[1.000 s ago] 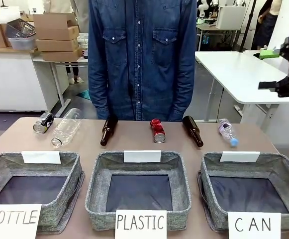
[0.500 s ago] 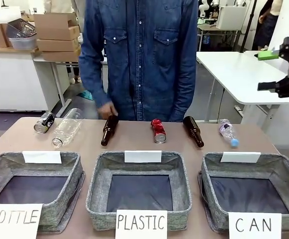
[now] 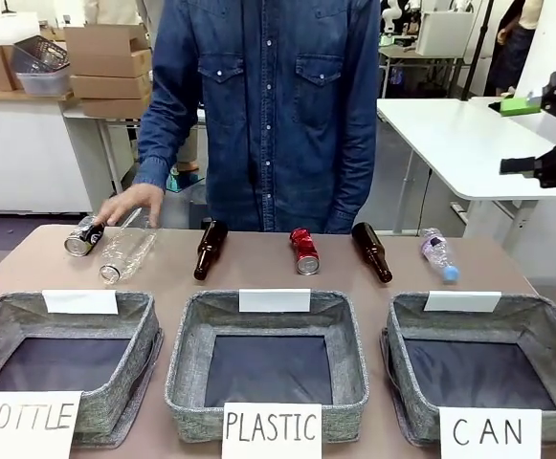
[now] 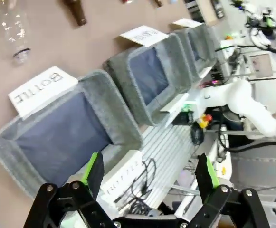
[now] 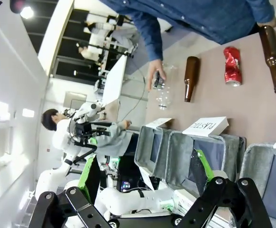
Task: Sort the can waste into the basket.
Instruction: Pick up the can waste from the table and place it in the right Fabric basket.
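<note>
Now, your right gripper is hanging high at the far right, jaws standing wide apart with nothing between them. Your left gripper is gaping too, empty, looking down over the BOTTLE bin. The red can is lying far middle, with a brown bottle on either side. The silver can is lying far left, a person's hand reaching down just beside it. The CAN basket is sitting near right, well apart from both cans.
</note>
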